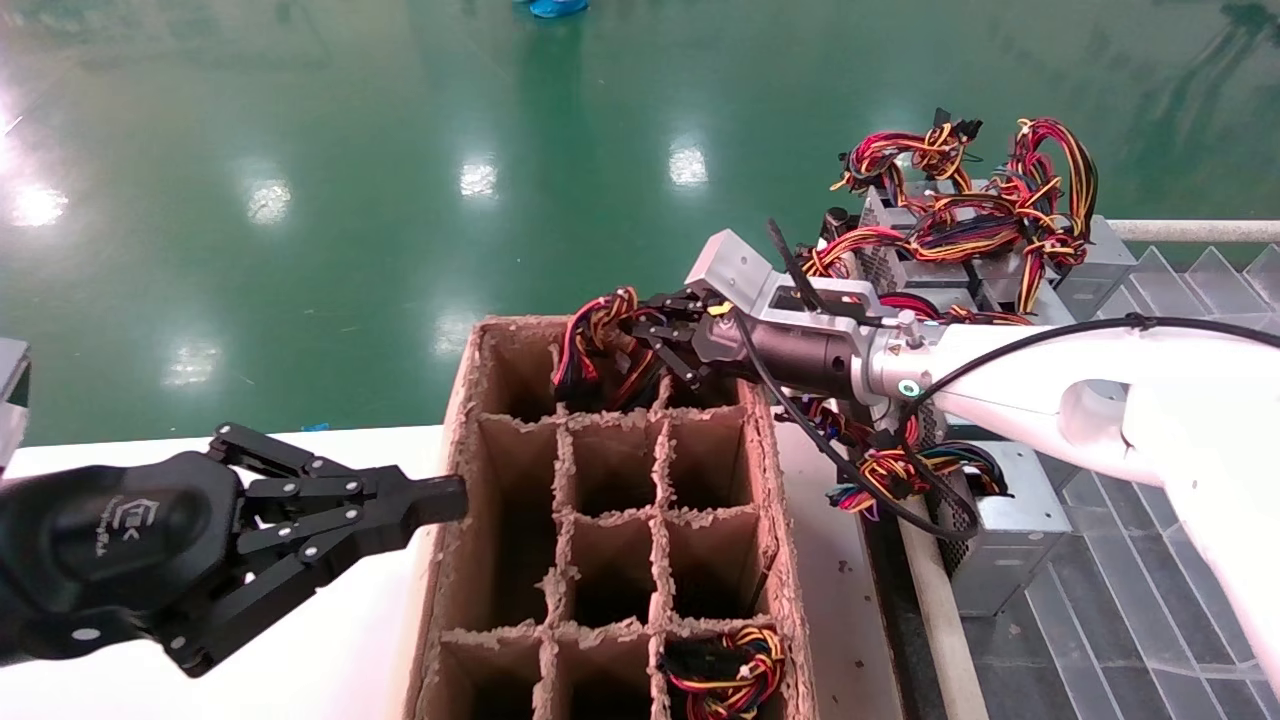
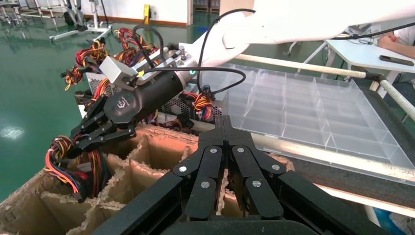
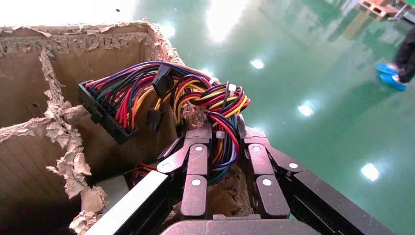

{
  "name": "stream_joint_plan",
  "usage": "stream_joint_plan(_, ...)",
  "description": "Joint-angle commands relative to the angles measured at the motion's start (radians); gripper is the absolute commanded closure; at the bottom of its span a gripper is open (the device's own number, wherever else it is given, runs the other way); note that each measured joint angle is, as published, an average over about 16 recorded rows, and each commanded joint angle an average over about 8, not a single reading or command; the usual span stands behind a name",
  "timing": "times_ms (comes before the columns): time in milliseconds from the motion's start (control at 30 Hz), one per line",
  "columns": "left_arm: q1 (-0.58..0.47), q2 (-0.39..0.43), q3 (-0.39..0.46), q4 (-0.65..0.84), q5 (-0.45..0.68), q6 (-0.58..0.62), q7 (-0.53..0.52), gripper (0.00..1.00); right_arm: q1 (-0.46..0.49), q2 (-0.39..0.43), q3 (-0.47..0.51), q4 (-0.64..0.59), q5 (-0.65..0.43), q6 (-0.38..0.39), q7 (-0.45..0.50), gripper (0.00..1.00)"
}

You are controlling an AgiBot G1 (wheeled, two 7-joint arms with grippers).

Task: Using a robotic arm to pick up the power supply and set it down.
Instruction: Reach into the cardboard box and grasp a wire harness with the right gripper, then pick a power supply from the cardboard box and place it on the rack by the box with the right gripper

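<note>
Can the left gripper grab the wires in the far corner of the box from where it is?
Probably not. The left gripper sits shut outside the cardboard box, near its left wall, while the right gripper is already closing on that wire bundle.

R gripper at far box cell—on wire bundle (L gripper idle beside box).

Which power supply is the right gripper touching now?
The one in the far row of the cardboard box: the right gripper is closing on its wire bundle. Most of the other supplies stay stacked outside, to the right.
</note>
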Motion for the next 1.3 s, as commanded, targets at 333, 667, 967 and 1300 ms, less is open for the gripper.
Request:
stream_joint_plan(333,0.000,0.000,0.000,0.000,0.000,0.000,0.000,1.00,-0.010,-0.010,0.015,0.004,0.022,0.005,-0.029,1.00)
stream_joint_plan(667,0.000,0.000,0.000,0.000,0.000,0.000,0.000,1.00,0.001,-0.005,0.042,0.040,0.064,-0.081,-0.065,1.00)
stream_joint_plan(967,0.000,0.000,0.000,0.000,0.000,0.000,0.000,1.00,0.061,0.059,0.066,0.081,0.104,-0.315,-0.091,1.00)
stream_joint_plan(1300,0.000,0.000,0.000,0.000,0.000,0.000,0.000,1.00,0.206,0.132,0.051,0.119,0.075,-0.362,-0.129,1.00)
